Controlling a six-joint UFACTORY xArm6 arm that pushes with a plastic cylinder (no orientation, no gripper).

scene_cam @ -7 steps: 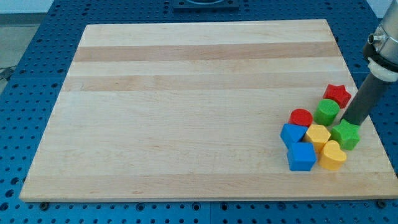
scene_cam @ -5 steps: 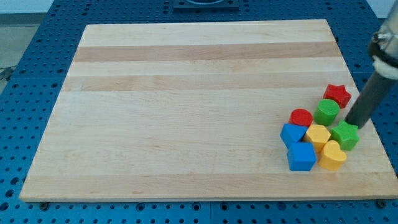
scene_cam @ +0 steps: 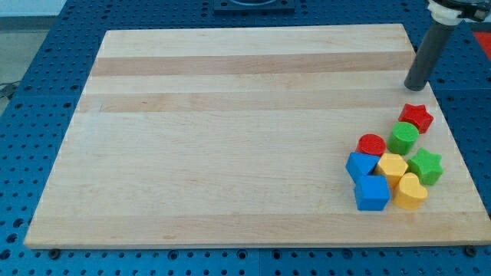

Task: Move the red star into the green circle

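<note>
The red star [scene_cam: 416, 117] lies near the board's right edge, touching or nearly touching the green circle [scene_cam: 403, 138] just below and to its left. My tip [scene_cam: 413, 88] stands on the board above the red star, a short gap away, touching no block.
Below the green circle sits a tight cluster: a red circle [scene_cam: 372, 145], a green star [scene_cam: 426, 166], a yellow hexagon [scene_cam: 392, 167], a yellow heart [scene_cam: 410, 192], and two blue blocks [scene_cam: 360, 165] [scene_cam: 372, 192]. The wooden board's [scene_cam: 230, 115] right edge is close to the star.
My tip has moved from between the red star and green star, at the star's lower right, up toward the view's top to a spot above the red star. The blocks have not moved.
</note>
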